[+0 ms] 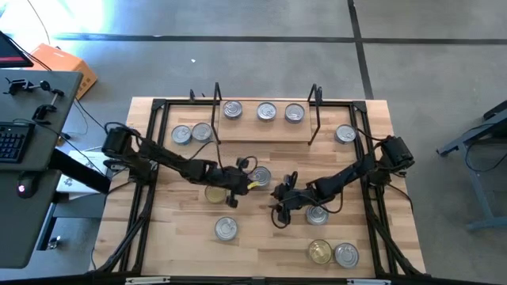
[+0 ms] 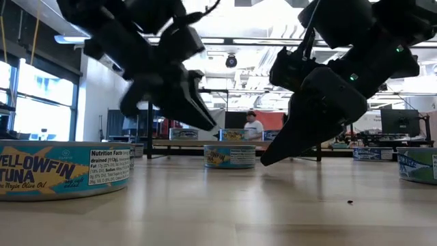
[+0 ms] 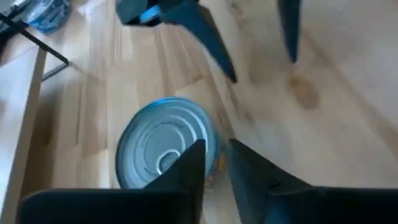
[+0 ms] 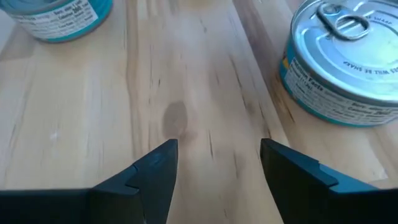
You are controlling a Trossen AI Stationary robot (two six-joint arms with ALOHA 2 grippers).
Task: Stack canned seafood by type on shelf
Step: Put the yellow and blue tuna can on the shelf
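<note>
Three silver-lidded cans (image 1: pixel 267 112) stand on the shelf (image 1: pixel 265 131) at the table's far side. More cans lie loose on the table. My left gripper (image 1: pixel 247 187) is mid-table, its fingers a narrow gap apart (image 3: pixel 216 152), next to a silver-lidded can (image 3: pixel 163 146) that stands on its base. A gold-lidded can (image 1: pixel 214 193) shows partly under the left arm. My right gripper (image 1: pixel 279 199) faces the left one, open over bare wood (image 4: pixel 217 152). The same silver-lidded can (image 4: pixel 345 62) stands to one side of it, and another can (image 1: pixel 317 214) lies under its arm. My left gripper has one finger (image 3: pixel 189 165) above the edge of the silver-lidded can's lid, coming at it slanting down from the table's left. That finger does not touch the can. The can's edge shows between the two fingers.
Two cans (image 1: pixel 191 133) stand left of the shelf's wire frame and one (image 1: pixel 344 134) right of it. Toward the near edge lie a silver can (image 1: pixel 226 229), a gold-lidded one (image 1: pixel 320 252) and another silver one (image 1: pixel 346 254). A "Yellowfin Tuna" can (image 2: pixel 61 169) fills the low view's left.
</note>
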